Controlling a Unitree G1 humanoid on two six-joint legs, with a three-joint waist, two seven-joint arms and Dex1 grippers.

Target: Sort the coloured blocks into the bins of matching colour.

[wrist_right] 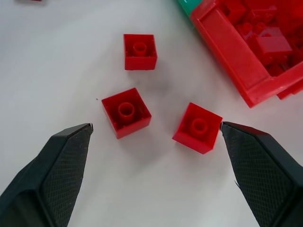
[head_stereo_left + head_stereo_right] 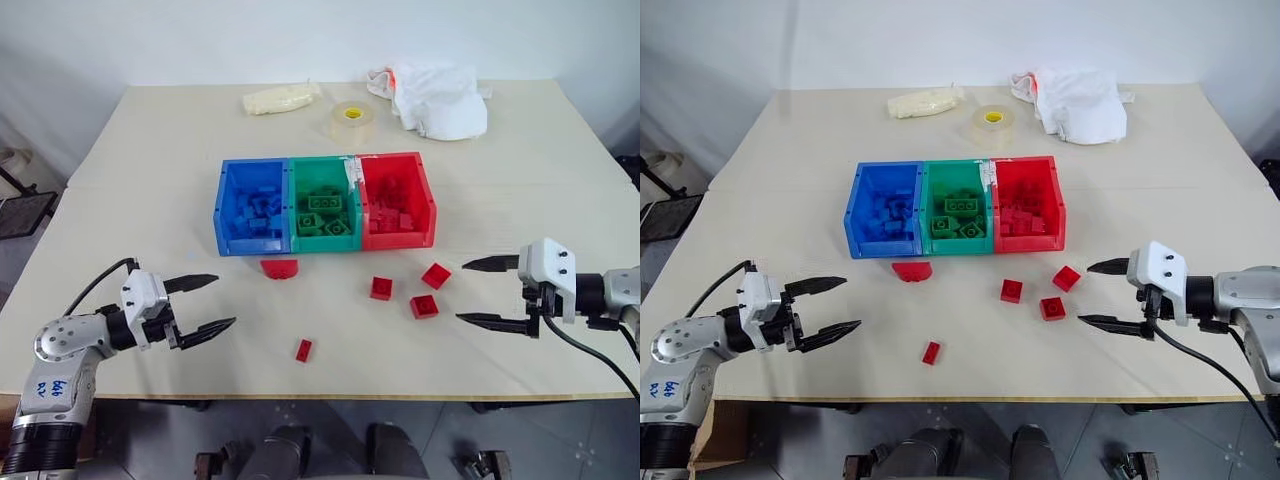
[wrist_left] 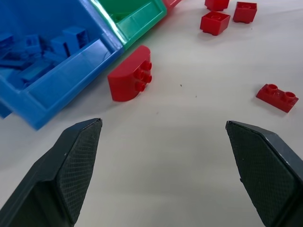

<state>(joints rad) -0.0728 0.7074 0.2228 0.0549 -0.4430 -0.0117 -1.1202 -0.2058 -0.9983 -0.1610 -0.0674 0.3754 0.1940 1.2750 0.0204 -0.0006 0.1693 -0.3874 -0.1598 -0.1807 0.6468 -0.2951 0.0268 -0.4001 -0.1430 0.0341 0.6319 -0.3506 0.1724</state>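
Three joined bins stand mid-table: blue bin [image 2: 222, 212], green bin [image 2: 322, 238] and red bin [image 2: 429, 205], each holding bricks of its own colour. Loose red blocks lie in front of them: a half-round block [image 2: 279, 267], three square blocks [image 2: 381, 288] [image 2: 435, 275] [image 2: 423, 306] and a narrow block [image 2: 303, 350]. My left gripper [image 2: 210, 305] hovers open at the front left, empty, facing the half-round block [image 3: 129, 81]. At the front right my right gripper [image 2: 487, 292] is open and empty, close to the square blocks [image 1: 126, 112].
A clear tape roll [image 2: 352, 121], a crumpled white cloth [image 2: 440, 98] and a pale yellowish bag [image 2: 280, 98] lie at the table's far side. The table's front edge [image 2: 330, 396] runs in front of both grippers.
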